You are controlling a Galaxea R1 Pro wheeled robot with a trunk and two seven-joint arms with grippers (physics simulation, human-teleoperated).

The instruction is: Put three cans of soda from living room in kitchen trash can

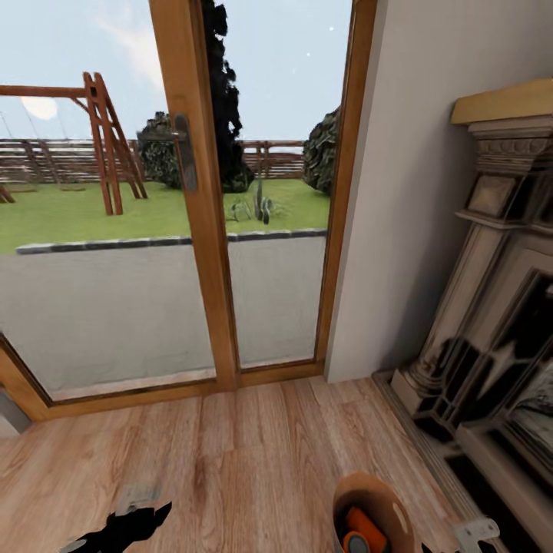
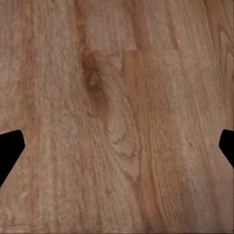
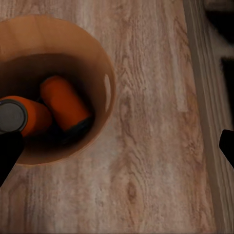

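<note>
- Low in the head view, the left gripper (image 1: 123, 530) hangs over bare wood floor (image 1: 230, 461); in its wrist view the fingertips (image 2: 9, 151) sit wide apart at the frame edges, holding nothing.
- At bottom centre-right, the trash can (image 1: 374, 491) stands on the floor with two orange soda cans (image 3: 66, 102) inside.
- The right gripper (image 3: 117, 151) is spread over the bin's rim; whether one finger touches a can is hard to tell.
- Right edge: the fireplace (image 1: 491, 307), close to the bin.
- Farthest: glass garden doors (image 1: 192, 230), with open floor before them.
</note>
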